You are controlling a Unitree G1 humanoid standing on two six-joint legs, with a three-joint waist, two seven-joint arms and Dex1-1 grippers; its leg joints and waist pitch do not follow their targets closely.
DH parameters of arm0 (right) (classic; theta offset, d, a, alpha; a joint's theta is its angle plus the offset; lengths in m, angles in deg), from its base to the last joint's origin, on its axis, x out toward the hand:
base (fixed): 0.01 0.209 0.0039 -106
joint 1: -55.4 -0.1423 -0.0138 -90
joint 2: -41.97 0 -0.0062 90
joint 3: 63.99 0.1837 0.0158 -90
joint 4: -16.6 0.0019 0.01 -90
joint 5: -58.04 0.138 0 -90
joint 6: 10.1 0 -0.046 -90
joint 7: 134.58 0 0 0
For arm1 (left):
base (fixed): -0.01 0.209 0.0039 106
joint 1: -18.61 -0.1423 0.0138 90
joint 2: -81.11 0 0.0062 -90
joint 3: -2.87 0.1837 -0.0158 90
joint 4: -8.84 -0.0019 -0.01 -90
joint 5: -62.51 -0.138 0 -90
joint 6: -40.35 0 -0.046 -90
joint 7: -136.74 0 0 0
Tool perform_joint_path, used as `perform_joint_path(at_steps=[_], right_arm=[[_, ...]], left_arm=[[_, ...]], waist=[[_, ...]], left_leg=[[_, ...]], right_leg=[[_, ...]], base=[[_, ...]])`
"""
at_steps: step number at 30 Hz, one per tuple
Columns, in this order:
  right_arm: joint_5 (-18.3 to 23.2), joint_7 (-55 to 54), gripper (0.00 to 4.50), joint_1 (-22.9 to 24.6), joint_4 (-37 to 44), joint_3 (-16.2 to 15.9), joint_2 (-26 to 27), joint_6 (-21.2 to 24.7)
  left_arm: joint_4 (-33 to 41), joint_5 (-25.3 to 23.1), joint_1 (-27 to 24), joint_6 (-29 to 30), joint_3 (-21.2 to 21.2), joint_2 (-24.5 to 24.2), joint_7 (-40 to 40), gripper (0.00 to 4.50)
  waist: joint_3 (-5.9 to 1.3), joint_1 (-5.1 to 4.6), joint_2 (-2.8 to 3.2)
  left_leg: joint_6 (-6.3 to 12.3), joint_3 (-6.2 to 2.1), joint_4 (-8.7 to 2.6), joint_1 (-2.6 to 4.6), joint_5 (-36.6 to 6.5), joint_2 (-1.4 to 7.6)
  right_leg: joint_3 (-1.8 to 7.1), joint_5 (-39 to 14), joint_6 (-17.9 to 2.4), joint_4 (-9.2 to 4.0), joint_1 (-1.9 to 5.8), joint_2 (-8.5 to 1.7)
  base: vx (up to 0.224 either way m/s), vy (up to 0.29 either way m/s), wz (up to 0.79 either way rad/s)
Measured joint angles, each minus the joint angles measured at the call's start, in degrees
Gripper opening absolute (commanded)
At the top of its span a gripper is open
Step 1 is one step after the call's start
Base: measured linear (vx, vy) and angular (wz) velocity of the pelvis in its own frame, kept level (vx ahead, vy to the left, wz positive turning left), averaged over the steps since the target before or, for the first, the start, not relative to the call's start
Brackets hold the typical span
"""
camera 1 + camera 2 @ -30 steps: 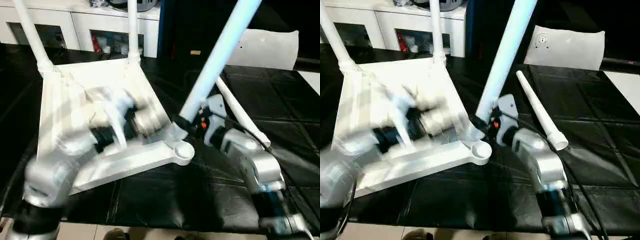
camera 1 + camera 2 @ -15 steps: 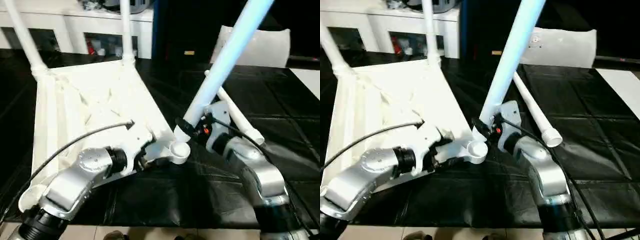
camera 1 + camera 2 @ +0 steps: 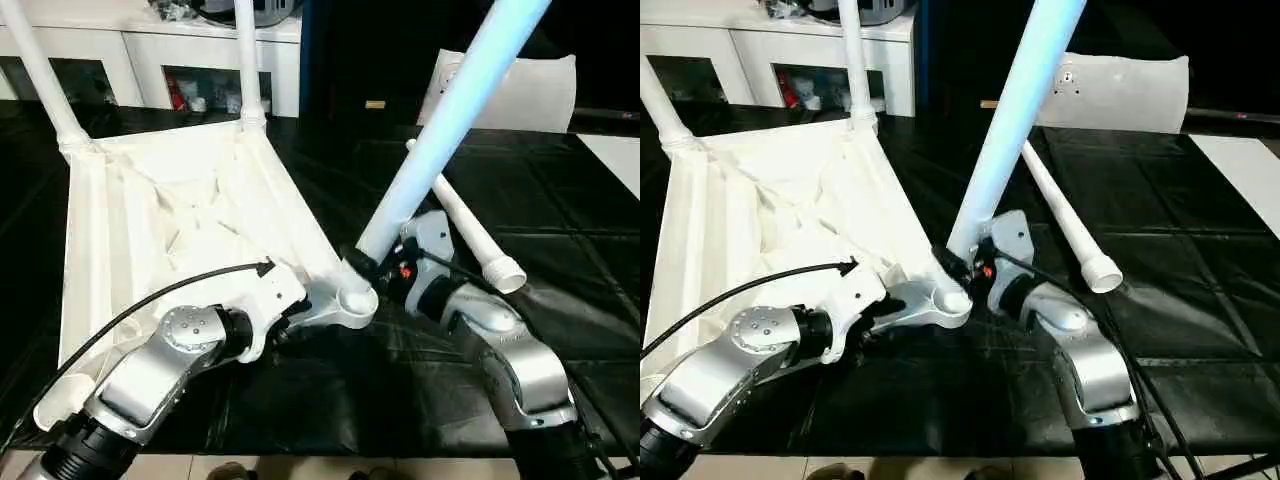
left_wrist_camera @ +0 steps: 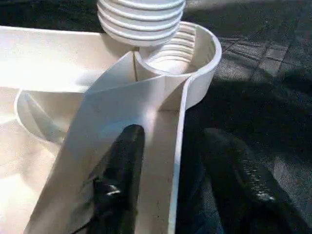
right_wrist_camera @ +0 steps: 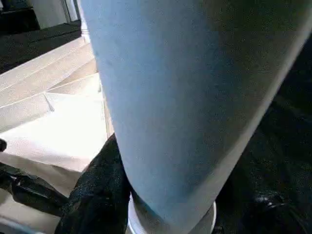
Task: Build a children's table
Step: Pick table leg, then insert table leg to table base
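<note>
The left gripper has its fingers on both sides of the side wall of the table top, one inside the rim and one outside, close to the near corner socket; I cannot tell if they already press the wall. The right gripper holds a leg near its lower end, with the fingers closed around it. This leg leans up and away to the right, and its ribbed end sits just above the socket, at its edge.

The top lies upside down, the ribbed underside facing up. Two more legs stand in the far corners. A fourth leg lies flat, just to the right of the right gripper, with its wide end toward the robot.

Everything rests on a black tabletop with a cover that shows creases in a grid of squares. A white bag lies at the far right of it. Behind the tabletop stands a white cabinet with dark glass panes in its doors and small things inside. At the near edge, a pale floor is visible.
</note>
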Motion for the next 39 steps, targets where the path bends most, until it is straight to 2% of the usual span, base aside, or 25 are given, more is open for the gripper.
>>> perform_joint_path(at_steps=[4,6,9,12,14,24,30,34,36,39], right_arm=[[0.0,0.4,1.91,0.1,0.1,-0.1,-0.2,0.1],[0.0,0.4,1.91,0.2,0.4,-0.2,-0.4,0.2],[0.0,0.6,1.91,0.2,0.5,-0.5,-0.7,0.2],[0.1,1.2,1.91,0.2,0.7,-1.1,-0.9,0.6],[0.5,1.9,1.91,0.2,1.3,-1.4,-1.3,1.0],[2.0,4.1,1.91,0.2,2.6,-2.0,-2.2,3.2],[2.2,4.3,1.91,-0.3,2.5,-1.9,-2.6,4.3],[2.2,4.9,1.91,-1.8,2.2,-2.1,-2.6,4.3],[2.3,5.4,1.91,-1.9,2.0,-2.2,-2.3,4.3],[2.6,5.9,1.91,-2.3,0.7,-2.9,-2.2,4.8]], left_arm=[[-0.5,-0.5,0.3,-0.3,0.1,-0.3,-0.7,1.71],[-0.5,-0.9,0.4,-0.3,0.1,-0.3,-1.1,1.44],[-0.5,-1.0,0.4,-0.3,0.1,-0.5,-1.9,1.34],[-0.5,-0.9,0.4,-0.3,0.0,-0.6,-2.5,1.00],[-0.5,-0.9,0.5,-0.2,0.0,-0.7,-2.9,0.95],[-1.7,-1.0,1.7,-0.5,0.0,-2.9,-7.0,0.12],[-6.7,-2.4,3.5,-9.7,1.2,-7.2,-13.8,0.00],[-13.9,-6.1,6.3,-18.1,1.6,-8.2,-13.7,0.00],[-16.4,-6.4,7.3,-19.9,1.3,-8.2,-14.3,0.00],[-18.6,-4.7,7.5,-19.6,-0.6,-7.6,-17.0,0.00]], waist=[[0.01,-0.17,0.03],[0.02,-0.25,0.05],[0.01,-0.37,0.05],[0.01,-0.41,0.08],[0.00,-0.40,0.12],[-0.01,-0.40,0.14],[-0.02,-0.44,0.12],[-0.03,-0.26,0.11],[-0.02,-0.34,0.10],[0.01,-0.74,0.04]], left_leg=[[0.00,0.00,-0.01,0.08,0.0,0.00],[0.00,0.00,-0.01,0.07,0.0,0.00],[0.00,0.00,0.00,0.08,0.0,0.00],[0.00,0.00,0.00,0.08,0.0,0.00],[0.00,0.00,-0.01,0.08,0.0,0.00],[0.00,0.00,-0.08,0.10,0.0,0.00],[0.00,-0.02,-0.16,0.18,0.0,-0.01],[-0.01,-0.02,-0.16,0.30,0.0,-0.01],[0.00,-0.02,-0.14,0.31,0.0,-0.02],[0.00,-0.04,-0.11,0.30,0.0,-0.08]], right_leg=[[0.00,0.0,0.0,0.01,0.05,0.00],[0.00,0.0,0.0,0.00,0.06,0.00],[0.00,0.0,0.0,0.00,0.06,0.00],[0.00,0.0,0.0,0.00,0.06,0.00],[0.00,0.0,0.0,0.00,0.07,0.00],[-0.01,0.0,0.0,-0.01,0.07,0.00],[-0.02,0.0,0.0,-0.01,0.09,0.01],[-0.02,0.0,0.0,-0.03,0.18,0.00],[-0.04,0.0,0.0,-0.12,0.18,-0.02],[-0.09,0.0,0.0,-0.32,0.10,-0.10]], base=[[0.000,0.000,0.00],[0.000,0.000,0.00],[0.000,0.000,0.00],[0.000,0.000,0.00],[0.000,0.000,0.00],[0.000,0.000,0.00],[0.000,0.000,0.00],[0.000,0.000,0.00],[0.000,0.000,0.00],[0.000,0.000,0.00]])
